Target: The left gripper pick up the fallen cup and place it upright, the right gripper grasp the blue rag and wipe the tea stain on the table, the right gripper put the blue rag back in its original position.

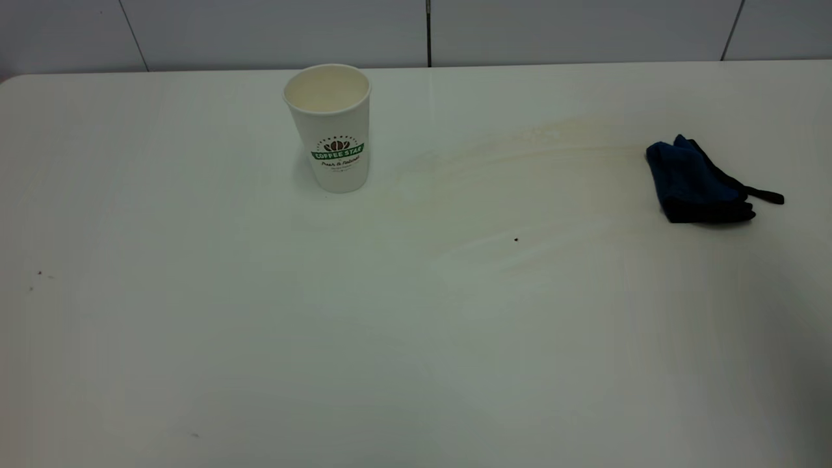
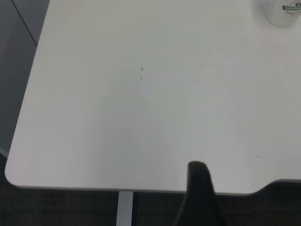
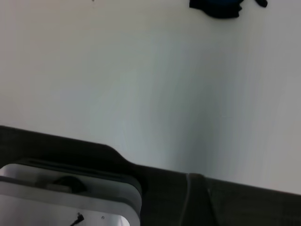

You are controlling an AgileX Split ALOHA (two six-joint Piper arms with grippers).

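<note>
The white paper cup (image 1: 333, 127) with the green "COFFEE STAR" logo stands upright at the back left of the white table (image 1: 195, 338). Its base also shows in the left wrist view (image 2: 283, 12). The dark blue rag (image 1: 699, 182) lies bunched at the right, its black loop strap pointing right; it also shows in the right wrist view (image 3: 217, 7). Of the tea stain, only a faint tan smear (image 1: 533, 156) arcs between cup and rag; I see no puddle. My left gripper (image 2: 200, 188) and right gripper (image 3: 195, 197) hang back at the table's near edge, far from everything.
A tiny black speck (image 1: 516, 239) sits mid-table, and a few more specks (image 1: 39, 273) lie at the left. A grey panelled wall (image 1: 429, 32) runs behind the far edge. A silver-grey block (image 3: 70, 197) sits below the table edge in the right wrist view.
</note>
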